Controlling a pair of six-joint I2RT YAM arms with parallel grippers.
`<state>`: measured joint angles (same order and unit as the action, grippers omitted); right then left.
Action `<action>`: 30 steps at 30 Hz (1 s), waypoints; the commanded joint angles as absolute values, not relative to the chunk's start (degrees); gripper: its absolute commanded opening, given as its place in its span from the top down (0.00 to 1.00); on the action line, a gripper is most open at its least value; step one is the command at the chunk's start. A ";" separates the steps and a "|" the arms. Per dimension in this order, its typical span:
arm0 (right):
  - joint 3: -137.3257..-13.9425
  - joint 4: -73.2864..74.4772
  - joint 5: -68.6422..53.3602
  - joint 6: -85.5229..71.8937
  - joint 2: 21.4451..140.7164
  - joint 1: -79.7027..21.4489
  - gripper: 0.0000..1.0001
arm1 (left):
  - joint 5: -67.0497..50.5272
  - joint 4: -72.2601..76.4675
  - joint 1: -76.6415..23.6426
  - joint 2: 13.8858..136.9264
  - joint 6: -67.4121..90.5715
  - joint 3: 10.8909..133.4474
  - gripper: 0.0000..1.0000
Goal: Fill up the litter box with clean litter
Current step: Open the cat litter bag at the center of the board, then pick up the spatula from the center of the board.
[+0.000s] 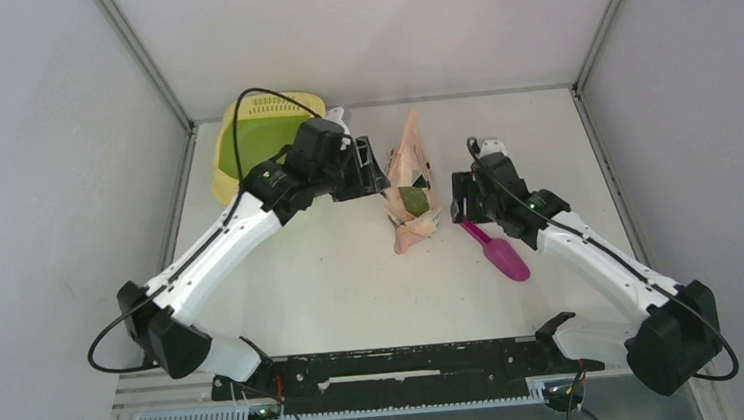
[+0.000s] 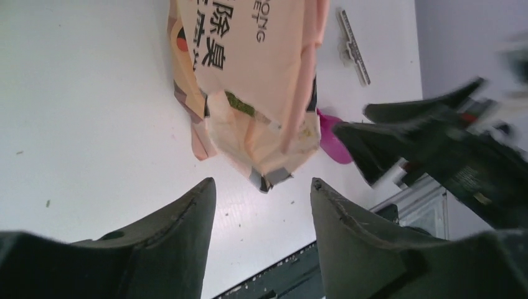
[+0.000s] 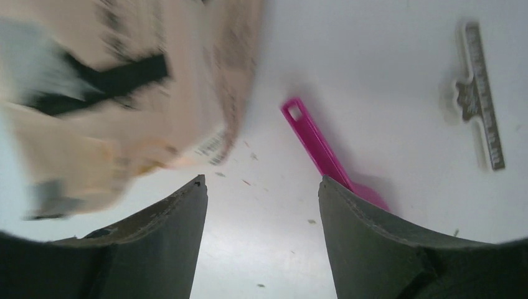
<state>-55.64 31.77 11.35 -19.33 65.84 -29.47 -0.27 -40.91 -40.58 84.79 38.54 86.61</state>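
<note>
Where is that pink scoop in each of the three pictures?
Top external: pink scoop, lying right of centre.
Left wrist: only a sliver, right of centre.
Right wrist: centre, handle pointing up-left.
Shared landmark: peach bag, left of the scoop in every view.

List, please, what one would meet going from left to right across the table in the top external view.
litter box → left gripper → peach bag → right gripper → magenta scoop
</note>
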 commanded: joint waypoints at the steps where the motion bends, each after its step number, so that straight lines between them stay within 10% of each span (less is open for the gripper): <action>1: -48.39 27.42 5.20 -14.01 68.76 -25.18 0.27 | -1.63 -40.88 -40.20 76.77 38.80 81.66 0.28; 5: -46.85 23.51 5.97 -10.60 71.83 -22.75 0.27 | -1.60 -39.57 -40.24 70.17 39.77 75.39 0.01; 30: -50.67 28.01 7.73 -8.95 88.23 -22.50 0.35 | -11.40 -28.18 -40.20 45.91 44.92 47.55 0.00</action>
<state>-47.72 25.93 1.93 -8.62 87.09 -20.69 -9.34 -31.55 -40.49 47.18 44.62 49.45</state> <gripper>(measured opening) 0.676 0.996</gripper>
